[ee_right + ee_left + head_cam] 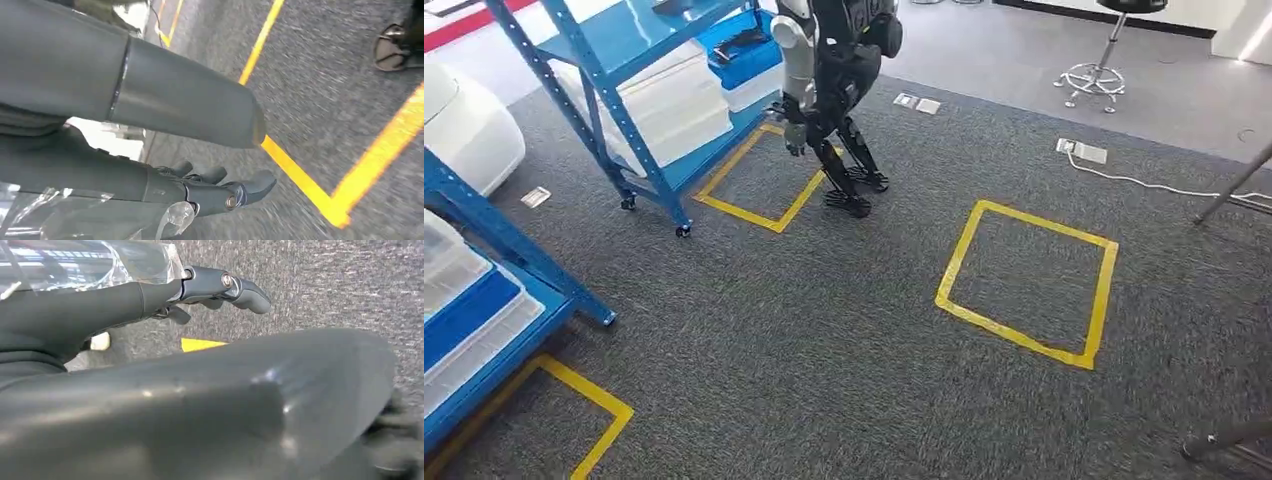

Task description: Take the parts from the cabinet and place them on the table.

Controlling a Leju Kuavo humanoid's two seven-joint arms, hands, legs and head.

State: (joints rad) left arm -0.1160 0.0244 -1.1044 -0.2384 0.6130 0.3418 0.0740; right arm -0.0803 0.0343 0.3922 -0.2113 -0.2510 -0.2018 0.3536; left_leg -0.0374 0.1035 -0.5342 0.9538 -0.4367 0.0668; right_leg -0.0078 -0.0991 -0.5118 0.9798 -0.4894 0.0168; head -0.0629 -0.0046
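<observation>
A blue shelf rack stands close at the left, with white and blue bins on its lower shelf. A second blue rack with white bins stands farther back. In the left wrist view my left hand hangs over grey carpet, its fingers stretched out and holding nothing. My right hand hangs the same way in the right wrist view, fingers apart and empty, above a yellow tape line.
Another humanoid robot stands beside the far rack on a yellow tape square. More tape squares mark the carpet. A stool, floor sockets with a white cable, and slanted metal legs lie at the right.
</observation>
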